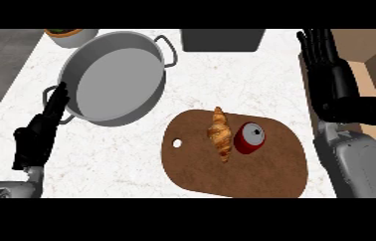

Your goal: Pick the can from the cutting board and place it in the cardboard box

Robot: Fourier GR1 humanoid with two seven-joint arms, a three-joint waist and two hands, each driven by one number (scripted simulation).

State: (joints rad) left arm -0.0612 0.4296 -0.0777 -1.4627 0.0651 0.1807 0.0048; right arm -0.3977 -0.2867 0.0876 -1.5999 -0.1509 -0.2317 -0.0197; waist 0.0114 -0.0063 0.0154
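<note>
bringing the right robot hand (327,70), fingers straight and empty, onto the can (249,138) from its right should work best (croissant (219,134) crowds the left side).

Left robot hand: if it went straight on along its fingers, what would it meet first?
The pot. Its near handle lies just ahead of the left robot hand, with the rim behind it. Depth is unclear, so the hand may pass above the handle.
</note>
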